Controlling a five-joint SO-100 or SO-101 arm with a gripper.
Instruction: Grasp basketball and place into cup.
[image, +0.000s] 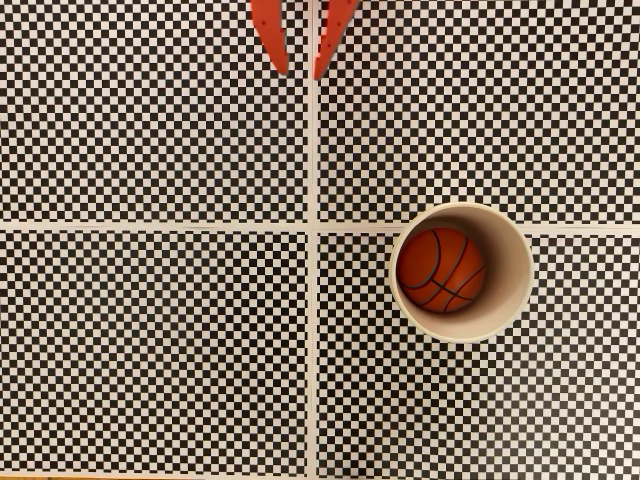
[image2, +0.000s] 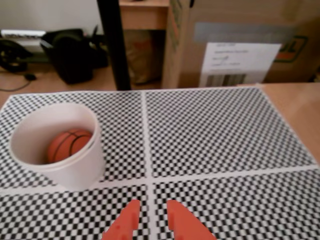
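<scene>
The basketball (image: 441, 269) (image2: 68, 145), orange-red with black seams, lies inside the cup (image: 515, 262) (image2: 80, 167). The cream-white cup stands upright on the checkered mat, right of centre in the fixed view and at the left in the wrist view. My gripper (image: 302, 72) (image2: 151, 206) enters at the top edge of the fixed view, well away from the cup. Its two orange fingers (image: 270, 35) stand slightly apart with nothing between them.
A black-and-white checkered mat (image: 160, 340) with white dividing lines covers the table. In the wrist view a black post (image2: 114, 45), a cardboard box (image2: 240, 40) and dark bags (image2: 70, 55) stand beyond the table's far edge.
</scene>
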